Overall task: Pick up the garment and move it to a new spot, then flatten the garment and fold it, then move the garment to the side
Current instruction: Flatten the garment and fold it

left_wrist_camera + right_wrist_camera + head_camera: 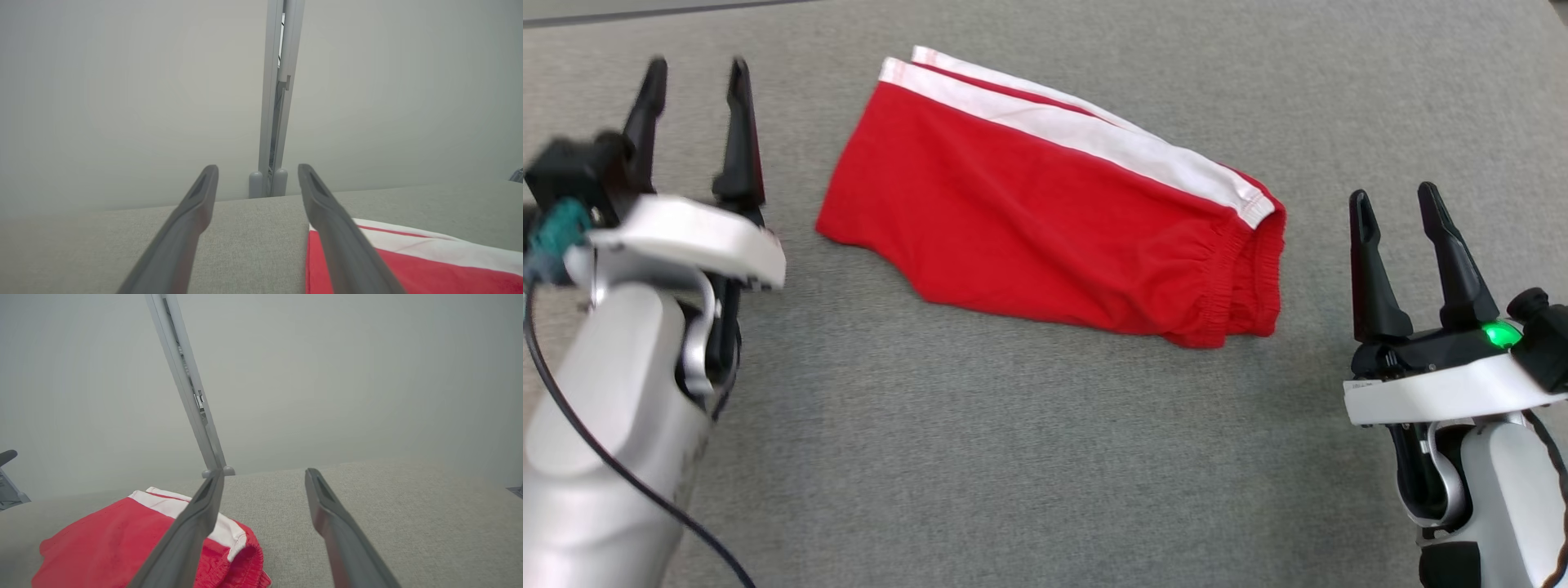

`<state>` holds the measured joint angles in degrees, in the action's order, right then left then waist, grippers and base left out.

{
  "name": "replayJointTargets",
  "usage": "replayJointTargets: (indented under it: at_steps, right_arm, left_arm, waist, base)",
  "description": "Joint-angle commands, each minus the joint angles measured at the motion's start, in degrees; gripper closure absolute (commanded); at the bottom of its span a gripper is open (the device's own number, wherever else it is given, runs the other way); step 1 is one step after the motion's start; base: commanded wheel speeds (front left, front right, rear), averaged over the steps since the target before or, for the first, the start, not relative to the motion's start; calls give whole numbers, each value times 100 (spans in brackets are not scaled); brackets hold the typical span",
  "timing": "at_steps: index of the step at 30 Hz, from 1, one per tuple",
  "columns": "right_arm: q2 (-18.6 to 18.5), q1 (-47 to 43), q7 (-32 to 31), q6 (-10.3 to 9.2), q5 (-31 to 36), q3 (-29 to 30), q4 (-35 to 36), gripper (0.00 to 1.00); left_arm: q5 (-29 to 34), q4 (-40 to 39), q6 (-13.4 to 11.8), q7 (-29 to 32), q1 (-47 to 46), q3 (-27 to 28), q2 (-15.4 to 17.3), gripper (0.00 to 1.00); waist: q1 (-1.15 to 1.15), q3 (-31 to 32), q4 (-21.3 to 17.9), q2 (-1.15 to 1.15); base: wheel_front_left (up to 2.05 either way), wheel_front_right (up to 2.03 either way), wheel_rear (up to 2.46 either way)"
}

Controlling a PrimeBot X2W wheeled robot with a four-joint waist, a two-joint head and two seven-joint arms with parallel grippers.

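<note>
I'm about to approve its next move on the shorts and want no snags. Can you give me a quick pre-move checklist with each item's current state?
1. Left gripper open and holding nothing: ok.
2. Right gripper open and holding nothing: ok.
3. Red shorts lying folded on the grey surface, apart from both grippers: ok.
4. Folded layers lined up: the white stripes sit a little offset at the leg hem: not ok.
5. Shorts already at their final side spot: cannot tell.
</note>
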<state>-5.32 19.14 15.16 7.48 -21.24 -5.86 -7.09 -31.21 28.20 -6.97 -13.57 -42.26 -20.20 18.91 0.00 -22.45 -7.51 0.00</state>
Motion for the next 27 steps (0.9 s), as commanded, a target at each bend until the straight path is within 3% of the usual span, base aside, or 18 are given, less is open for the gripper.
replayJointTargets:
  at_steps: [1,4,9,27]
  right_arm:
    - [15,-76,14,4,165,65,28,0]
    - [55,-230,14,4,707,368,21,0]
    - [120,-478,-34,4,1089,602,29,0]
    - [223,-1060,-450,4,1251,829,144,0]
  left_arm:
    - [65,-165,-122,-37,192,31,37,0]
    - [236,-996,-535,-102,942,110,99,0]
    - [321,-1684,-804,-131,1767,172,140,0]
    - [457,-2173,-1085,150,2890,-78,331,0]
  waist:
    - [0,113,135,0]
    - [0,260,307,0]
    - [0,478,399,0]
    - [0,1082,391,0]
  base:
    - [0,0,0]
    - [0,0,0]
    - [0,0,0]
    - [0,0,0]
